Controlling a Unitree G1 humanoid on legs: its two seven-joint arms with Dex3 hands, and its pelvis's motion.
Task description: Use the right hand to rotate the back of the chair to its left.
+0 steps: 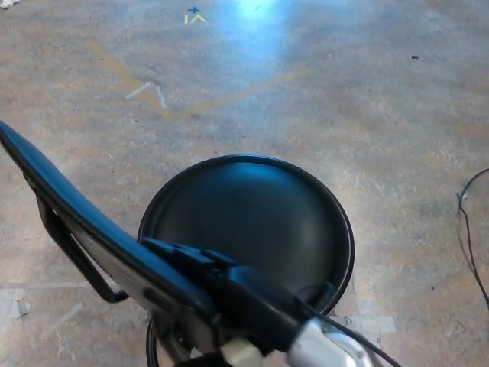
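Observation:
A black chair with a round seat [252, 218] stands on the concrete floor in the head view. Its black backrest [69, 206] runs slanted from the left edge down toward the bottom centre, on the seat's left side. My right arm enters from the bottom right and crosses over the seat's near rim. My right hand [187, 260] lies against the lower end of the backrest, on the side facing the seat. Whether the hand grips or only presses is not clear. My left hand does not show.
A thin black cable [467, 229] curls on the floor at the right edge. Yellow tape lines [176, 115] and white tape marks [149, 90] lie on the floor beyond the chair. Pale tape scraps [15, 306] sit at the bottom left.

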